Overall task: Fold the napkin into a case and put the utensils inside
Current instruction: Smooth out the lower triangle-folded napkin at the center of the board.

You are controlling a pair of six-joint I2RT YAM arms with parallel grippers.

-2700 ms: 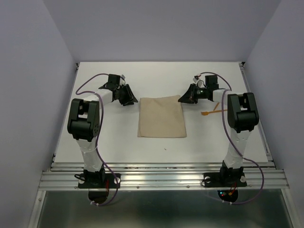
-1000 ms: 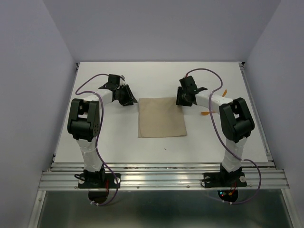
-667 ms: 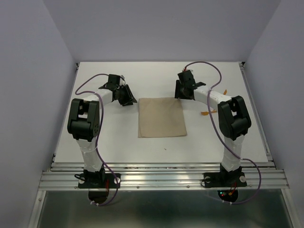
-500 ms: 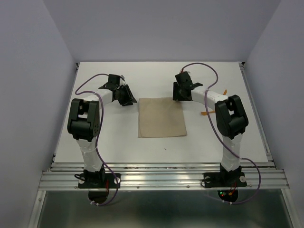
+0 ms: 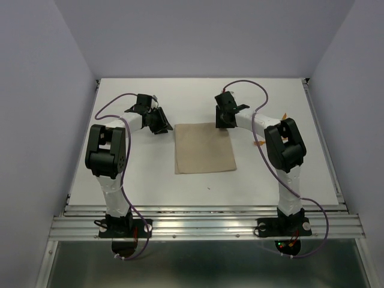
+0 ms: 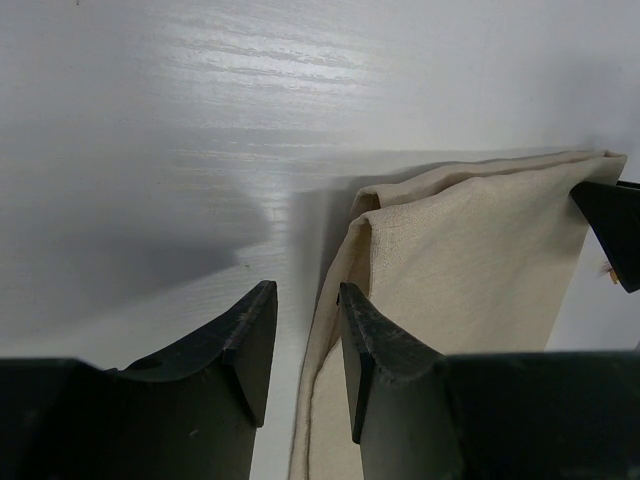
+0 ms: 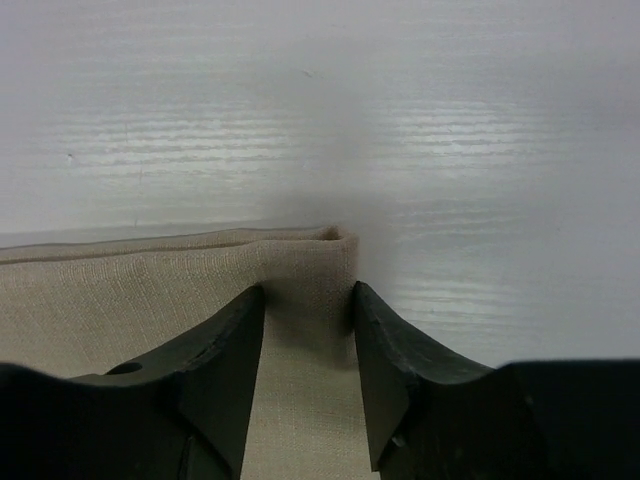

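Note:
The tan napkin (image 5: 204,148) lies folded flat in the middle of the table. My left gripper (image 5: 157,122) stands open at its far left corner, and in the left wrist view the cloth's edge (image 6: 335,290) runs up between the fingers (image 6: 250,340) of that gripper (image 6: 303,300). My right gripper (image 5: 223,117) is open at the far right corner. In the right wrist view this gripper (image 7: 308,300) straddles the napkin (image 7: 150,290) corner, cloth showing between its jaws. Only small orange bits of the utensils (image 5: 259,143) show beside the right arm.
The right arm's forearm and purple cable (image 5: 249,90) arc over the table's far right. The white table (image 5: 150,180) is walled in by pale walls on three sides. An aluminium rail (image 5: 204,225) runs along the near edge.
My right arm has swung left, its gripper still at the napkin's far right corner. Its jaws now straddle that corner. The left arm has not moved.

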